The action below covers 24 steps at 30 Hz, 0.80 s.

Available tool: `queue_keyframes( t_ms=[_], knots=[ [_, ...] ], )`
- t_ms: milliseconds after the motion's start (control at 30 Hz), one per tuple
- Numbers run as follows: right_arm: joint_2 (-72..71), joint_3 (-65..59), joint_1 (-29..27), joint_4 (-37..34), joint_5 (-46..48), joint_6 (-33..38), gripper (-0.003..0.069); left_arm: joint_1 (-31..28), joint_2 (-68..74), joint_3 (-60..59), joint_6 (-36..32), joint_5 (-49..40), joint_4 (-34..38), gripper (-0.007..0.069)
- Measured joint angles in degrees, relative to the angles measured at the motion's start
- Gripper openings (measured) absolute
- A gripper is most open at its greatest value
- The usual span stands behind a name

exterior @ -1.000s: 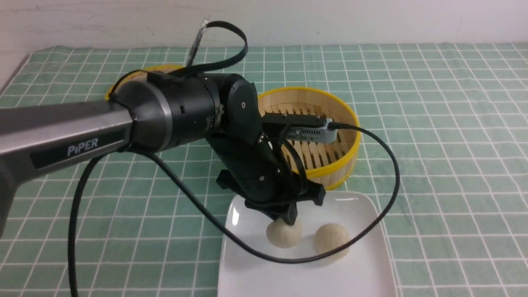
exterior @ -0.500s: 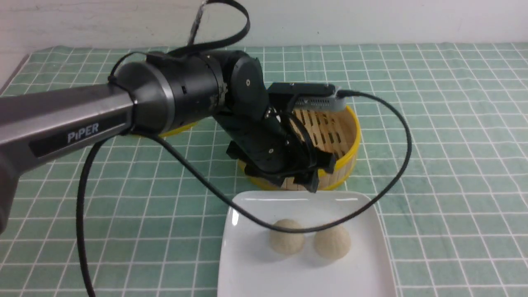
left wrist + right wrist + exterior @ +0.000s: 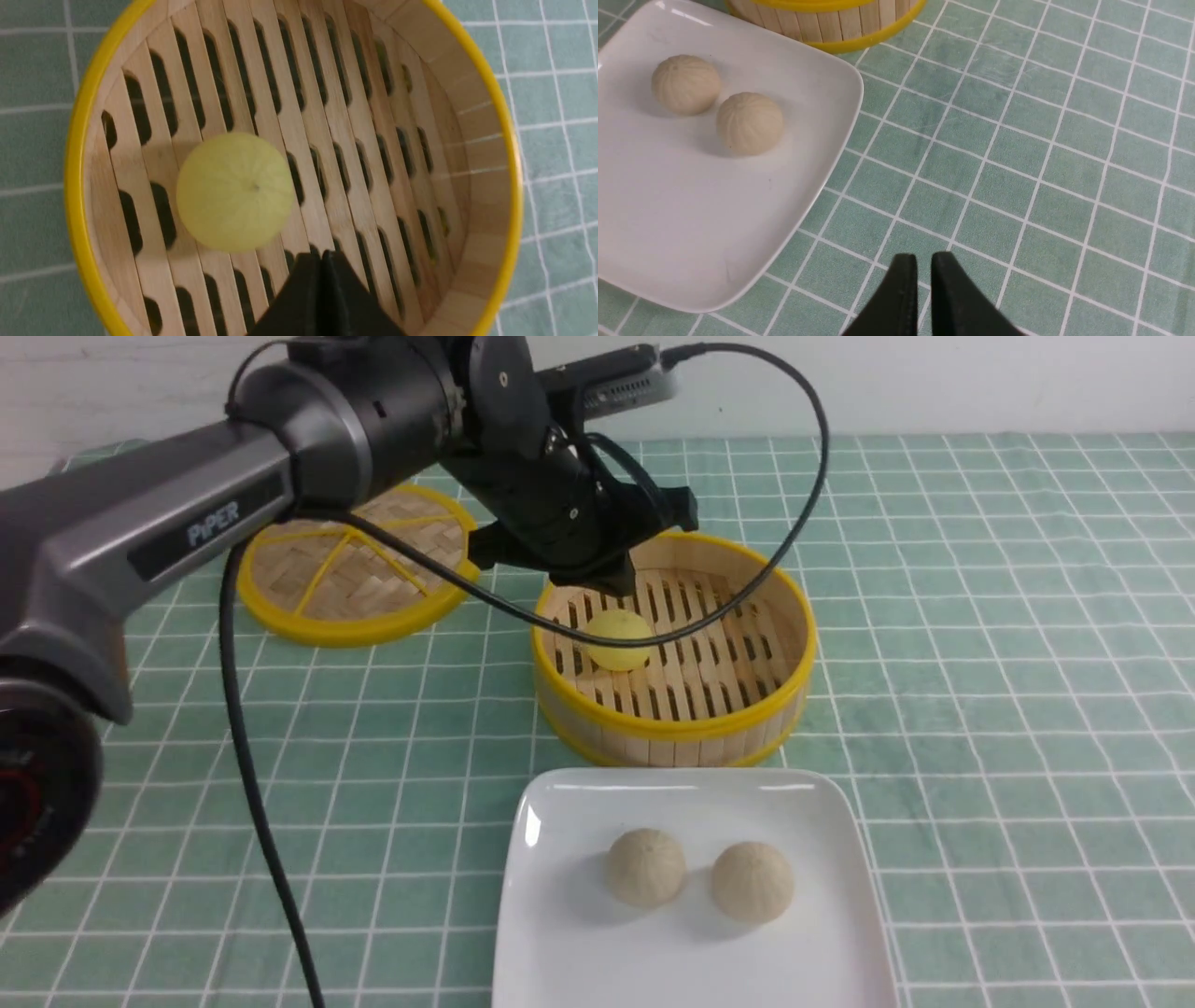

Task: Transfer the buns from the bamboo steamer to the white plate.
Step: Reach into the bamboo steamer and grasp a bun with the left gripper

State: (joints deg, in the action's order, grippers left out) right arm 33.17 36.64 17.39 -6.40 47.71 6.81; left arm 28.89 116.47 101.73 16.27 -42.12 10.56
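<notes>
Two cream buns [image 3: 644, 866] sit side by side on the white plate [image 3: 579, 952], the pale yellow bun [image 3: 618, 639] lies in the bamboo steamer [image 3: 672, 728] near the left gripper [image 3: 621, 586], whose tips are pressed together and empty, and the right gripper [image 3: 924, 261] holds nothing, its jaws narrowly apart.

Reaching forward with the left arm [image 3: 177, 523], wrist bent down.
The left gripper [image 3: 619, 586] points downward, fingers [image 3: 303, 284] pressed together and empty; the right gripper [image 3: 924, 259] holds nothing, its fingers [image 3: 900, 289] a narrow slit apart.

Three buns [image 3: 644, 868] (one yellow), one steamer [image 3: 672, 733], one lid [image 3: 355, 569], one plate [image 3: 672, 961].
</notes>
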Motion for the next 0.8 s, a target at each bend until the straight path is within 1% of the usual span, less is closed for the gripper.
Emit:
queue_keyframes(
  t_ms=[167,200,233,300,333,433,500,533,600,633,667,700,733,800],
  knots=[
    [0.0,0.0,0.0,0.0,0.0,0.0,0.0074,0.0,3.4,0.1,1.8,3.0,-2.6,0.0105],
    [0.0,0.0,0.0,0.0,0.0,0.0,0.0076,0.0,4.2,0.1,3.0,3.9,-3.1,0.015],
    [0.0,0.0,0.0,0.0,0.0,0.0,0.0077,0.0,4.5,0.1,3.6,4.2,-3.4,0.0171],
    [0.0,0.0,0.0,0.0,0.0,0.0,0.008,0.0,5.9,0.1,5.0,5.3,-4.6,0.0256],
    [0.0,0.0,0.0,0.0,0.0,0.0,0.0082,0.0,6.4,0.1,5.5,5.7,-5.1,0.0287],
    [0.0,0.0,0.0,0.0,0.0,0.0,0.0085,0.0,7.7,0.1,5.9,6.8,-6.5,0.0344],
    [0.0,0.0,0.0,0.0,0.0,0.0,0.0086,0.0,8.5,0.2,6.0,7.7,-7.1,0.0354],
    [0.0,-0.1,0.0,0.0,0.0,0.0,0.0086,0.0,8.7,0.2,6.0,8.2,-7.2,0.0353],
    [0.0,-0.1,0.0,0.0,0.0,0.0,0.009,0.0,9.0,0.3,6.1,8.6,-7.0,0.0314],
    [0.0,-0.1,0.0,0.0,0.0,0.0,0.009,0.0,9.0,0.3,6.1,8.6,-7.0,0.0307],
    [0.0,-0.1,0.0,0.0,0.0,0.0,0.0091,0.0,9.0,0.4,6.1,8.0,-6.1,0.022],
    [0.0,-0.1,0.0,0.0,0.0,0.0,0.0091,0.0,9.0,0.4,6.1,8.0,-5.9,0.0208],
    [0.0,-0.1,0.0,0.0,0.0,0.0,0.0093,0.0,8.7,0.5,6.1,6.5,-4.9,0.0108],
    [0.0,-0.1,0.0,-0.2,0.0,0.0,0.0093,0.0,7.8,0.5,5.5,4.8,-3.8,0.0043]
  ],
)
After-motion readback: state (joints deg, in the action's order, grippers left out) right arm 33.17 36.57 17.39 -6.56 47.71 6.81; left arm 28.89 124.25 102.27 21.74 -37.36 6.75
